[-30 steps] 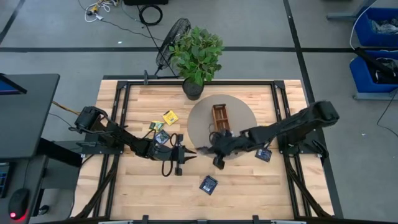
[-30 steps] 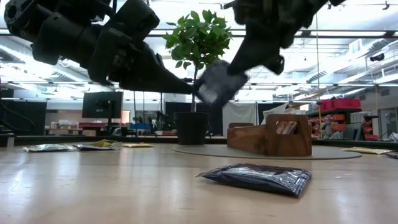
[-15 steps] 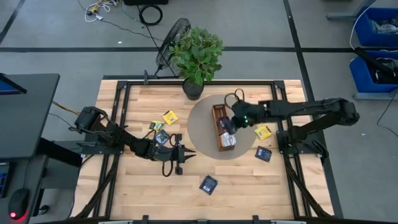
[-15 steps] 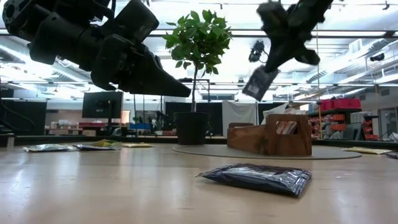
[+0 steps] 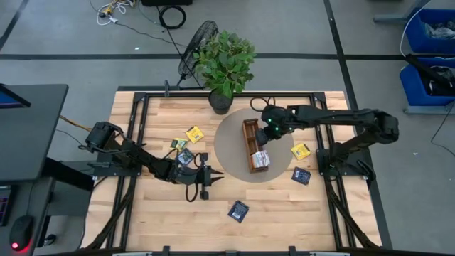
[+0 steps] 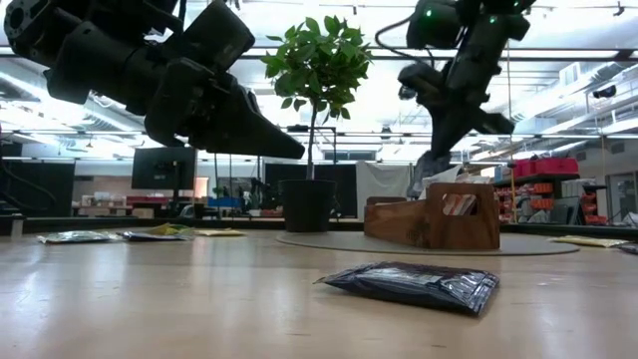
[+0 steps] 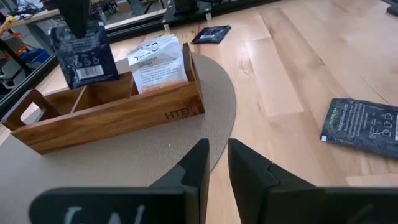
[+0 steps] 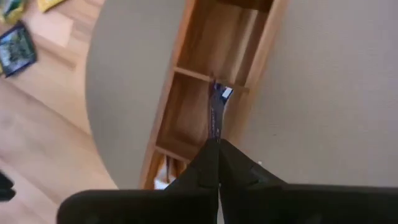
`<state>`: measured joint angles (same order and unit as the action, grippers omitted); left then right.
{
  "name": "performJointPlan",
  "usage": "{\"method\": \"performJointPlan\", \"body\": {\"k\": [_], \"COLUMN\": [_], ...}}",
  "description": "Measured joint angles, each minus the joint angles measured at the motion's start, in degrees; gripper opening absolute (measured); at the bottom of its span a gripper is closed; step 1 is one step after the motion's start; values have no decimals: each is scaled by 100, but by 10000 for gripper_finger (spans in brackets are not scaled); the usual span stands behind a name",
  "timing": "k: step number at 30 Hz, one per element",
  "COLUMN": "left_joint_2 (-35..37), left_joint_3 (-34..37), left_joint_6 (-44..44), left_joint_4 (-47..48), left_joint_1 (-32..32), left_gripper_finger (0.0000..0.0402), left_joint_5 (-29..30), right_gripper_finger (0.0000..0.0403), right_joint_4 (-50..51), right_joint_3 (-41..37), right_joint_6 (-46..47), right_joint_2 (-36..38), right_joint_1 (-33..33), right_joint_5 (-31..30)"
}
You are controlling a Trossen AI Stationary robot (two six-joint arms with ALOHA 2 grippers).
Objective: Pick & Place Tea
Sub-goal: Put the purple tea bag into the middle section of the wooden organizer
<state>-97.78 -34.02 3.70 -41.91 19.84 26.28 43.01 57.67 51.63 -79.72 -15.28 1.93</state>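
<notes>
The tea sachets lie scattered. A dark navy one (image 7: 84, 46) hangs in my right gripper (image 8: 216, 142) over the middle compartment of the long wooden tray (image 5: 249, 134). An orange-and-white sachet (image 7: 158, 56) stands in the tray's near-end compartment. Other navy sachets lie flat on the table (image 5: 238, 210) (image 5: 301, 176), yellow ones (image 5: 194, 134) (image 5: 301, 151) and green-and-black ones (image 5: 183, 152) too. My left gripper (image 5: 206, 176) hovers above the table left of the mat, touching nothing, its fingers (image 7: 200, 163) a narrow gap apart. My right gripper pinches the navy sachet by its top edge (image 8: 215, 132) between the two fingers, coming from above and pointing down. The sachet hangs upright below the fingers, lifted clear of the table. Its lower edge (image 7: 87, 79) is about level with the tray's rim.
The tray sits on a round grey mat (image 5: 229, 146). A potted plant (image 5: 225, 64) stands at the table's far edge, a fan (image 5: 195, 43) behind it. Bare wood lies near the table's near edge (image 5: 163, 220).
My right gripper has carried the navy sachet from beside my left gripper near the table's middle, toward the far edge and over the tray. It then came down, so the sachet now hangs just over the middle compartment. The left arm has kept still.
</notes>
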Motion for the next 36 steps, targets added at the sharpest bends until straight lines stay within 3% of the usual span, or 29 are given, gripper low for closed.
{"method": "performJointPlan", "body": {"k": [19, 28, 36], "left_joint_2": [0, 0, -2], "left_joint_3": [0, 0, 0], "left_joint_6": [-9, -53, -166], "left_joint_4": [79, 92, 145], "left_joint_1": [2, 2, 2], "left_gripper_finger": [62, 62, 62], "left_joint_5": [-2, -4, -4], "right_gripper_finger": [0, 1, 51], "right_joint_4": [99, 127, 26], "right_joint_3": [-2, -2, -2], "right_joint_6": [42, 13, -306], "right_joint_2": [-609, -630, -630], "right_joint_1": [-235, -257, -257], "right_joint_5": [413, 222, 202]}}
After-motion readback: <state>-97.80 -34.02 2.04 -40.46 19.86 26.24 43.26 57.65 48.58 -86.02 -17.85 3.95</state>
